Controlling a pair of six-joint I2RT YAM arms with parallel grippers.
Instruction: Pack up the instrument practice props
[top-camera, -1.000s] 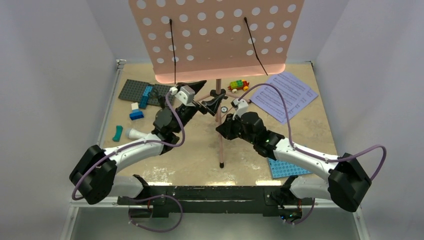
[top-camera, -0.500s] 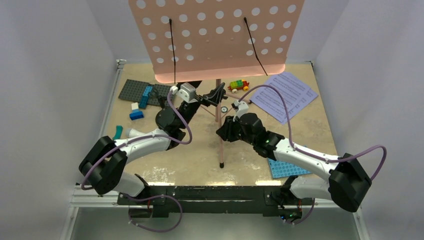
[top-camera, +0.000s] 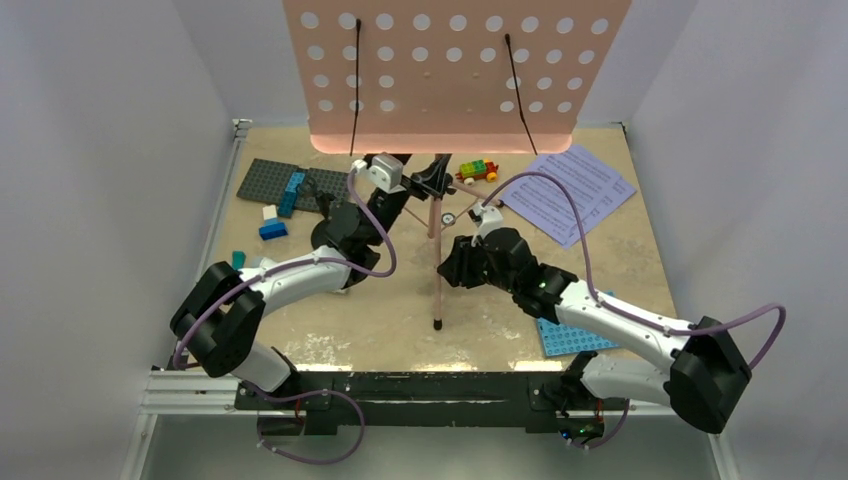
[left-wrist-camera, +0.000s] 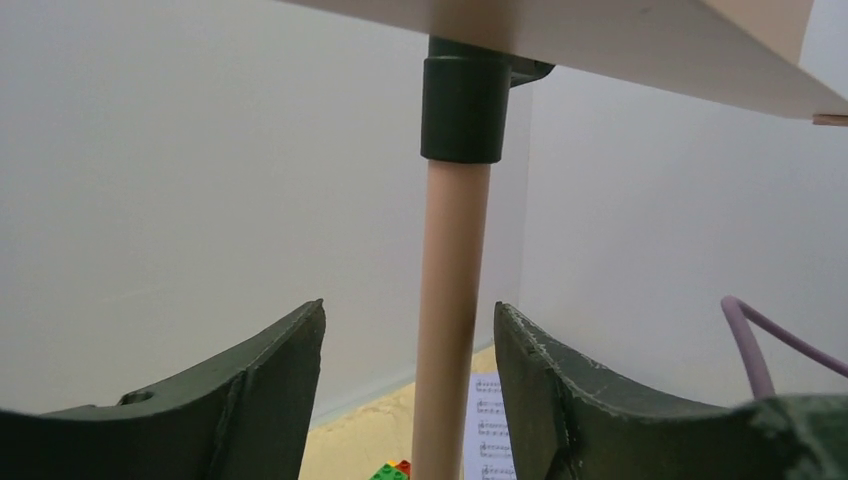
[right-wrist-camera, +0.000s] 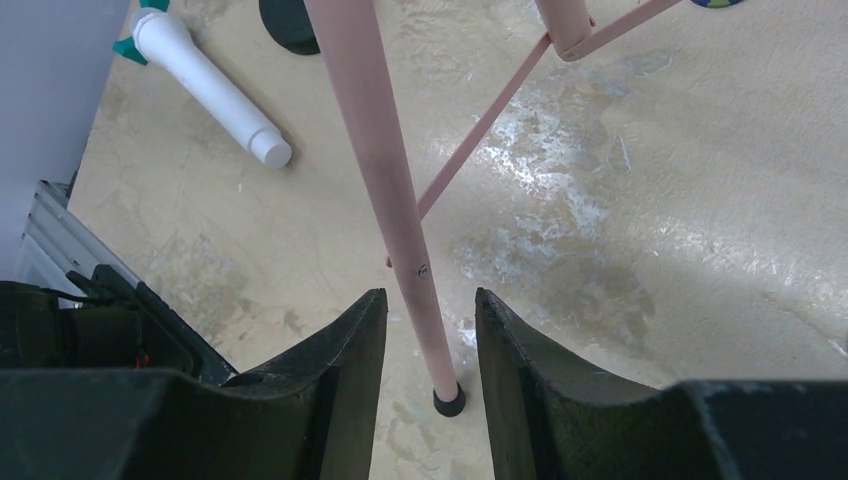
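Note:
The pink music stand stands mid-table, its hole-dotted desk (top-camera: 455, 70) high at the back and its pole (top-camera: 434, 215) below. My left gripper (top-camera: 428, 183) is open around the upper pole (left-wrist-camera: 450, 330), with gaps on both sides, just below the black collar (left-wrist-camera: 460, 110). My right gripper (top-camera: 447, 268) is open around the near leg (right-wrist-camera: 390, 190), above its black foot (right-wrist-camera: 449, 401). The lavender sheet music (top-camera: 567, 192) lies at the back right. The white microphone (right-wrist-camera: 205, 85) lies on the table to the left, beside a black round base (right-wrist-camera: 290, 20).
A grey studded plate (top-camera: 262, 180) with blue bricks (top-camera: 273, 228) lies at the back left. A small coloured brick toy (top-camera: 476, 170) sits behind the pole. A blue studded plate (top-camera: 565, 335) lies under my right arm. White walls close three sides.
My left gripper has moved right and forward to the stand's pole. The desk has shifted up and to the right in the top view, and the near foot has slid slightly left.

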